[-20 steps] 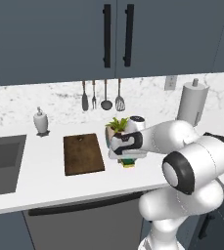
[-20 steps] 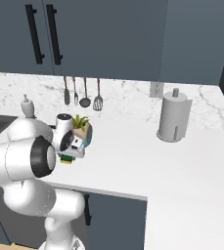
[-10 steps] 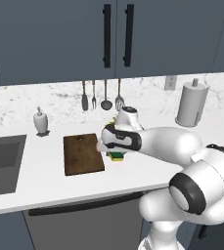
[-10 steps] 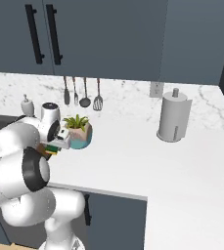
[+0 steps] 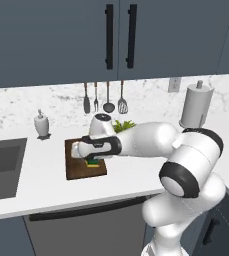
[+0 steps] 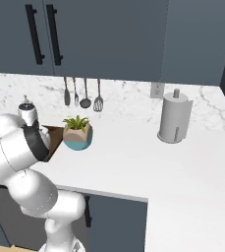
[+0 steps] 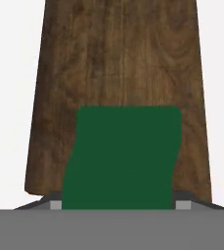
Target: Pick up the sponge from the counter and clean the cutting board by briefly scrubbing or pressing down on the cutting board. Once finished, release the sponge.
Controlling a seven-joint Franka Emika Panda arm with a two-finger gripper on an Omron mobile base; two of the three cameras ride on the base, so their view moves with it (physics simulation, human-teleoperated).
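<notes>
Gripper (image 5: 92, 161) clamping sponge (image 7: 123, 158) over cutting board (image 7: 118, 63), hand view shows green top

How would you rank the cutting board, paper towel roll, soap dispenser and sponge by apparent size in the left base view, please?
1. cutting board
2. paper towel roll
3. soap dispenser
4. sponge, partly hidden by the claw, so its rank is less sure.

Even, flat rendered light across all three views, no glare. Counter (image 5: 46, 190) bright white, nearly blown out; cabinets (image 6: 109, 34) dim blue-grey. No visible shadow under arm on cutting board (image 5: 76, 167). Base views slightly soft, low detail. Hand view crisp on wood grain; sponge (image 7: 123, 158) flat green, textureless. No edge distortion.
</notes>
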